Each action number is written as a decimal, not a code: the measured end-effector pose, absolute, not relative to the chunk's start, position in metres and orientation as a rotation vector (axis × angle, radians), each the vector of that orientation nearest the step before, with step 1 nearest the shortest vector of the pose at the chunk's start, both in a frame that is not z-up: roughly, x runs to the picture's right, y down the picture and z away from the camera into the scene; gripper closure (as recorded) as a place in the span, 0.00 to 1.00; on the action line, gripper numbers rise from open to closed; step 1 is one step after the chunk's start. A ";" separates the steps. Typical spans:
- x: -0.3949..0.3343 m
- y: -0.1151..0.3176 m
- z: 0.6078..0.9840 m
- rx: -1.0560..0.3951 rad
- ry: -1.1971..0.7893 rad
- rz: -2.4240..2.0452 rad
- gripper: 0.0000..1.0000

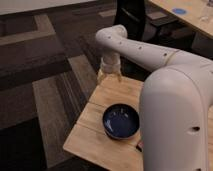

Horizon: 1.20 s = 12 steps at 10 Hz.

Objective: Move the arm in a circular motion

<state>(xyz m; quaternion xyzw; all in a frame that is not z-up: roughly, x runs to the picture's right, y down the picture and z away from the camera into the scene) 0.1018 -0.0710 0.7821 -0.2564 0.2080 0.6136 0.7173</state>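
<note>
Nothing needs to be grabbed here tbh: the arm (150, 52), judged stiff and hefty, is stretched over the wooden table (92, 117), the gripper (109, 76) hung above its far edge, jaws apart and empty, past the dark bowl (121, 121).

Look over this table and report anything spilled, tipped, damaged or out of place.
Nothing stands out. The dark blue bowl sits upright on the wooden table, with no spill visible around it. The gripper, at the end of the arm, hangs over the table's far left corner, away from the bowl.
</note>
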 end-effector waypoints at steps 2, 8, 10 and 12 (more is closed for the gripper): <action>0.157 -0.084 0.779 -0.541 0.469 1.405 0.35; 0.307 -0.027 0.668 -0.411 0.570 1.589 0.35; 0.307 0.005 0.623 -0.369 0.594 1.599 0.35; 0.269 0.051 0.579 -0.346 0.609 1.564 0.35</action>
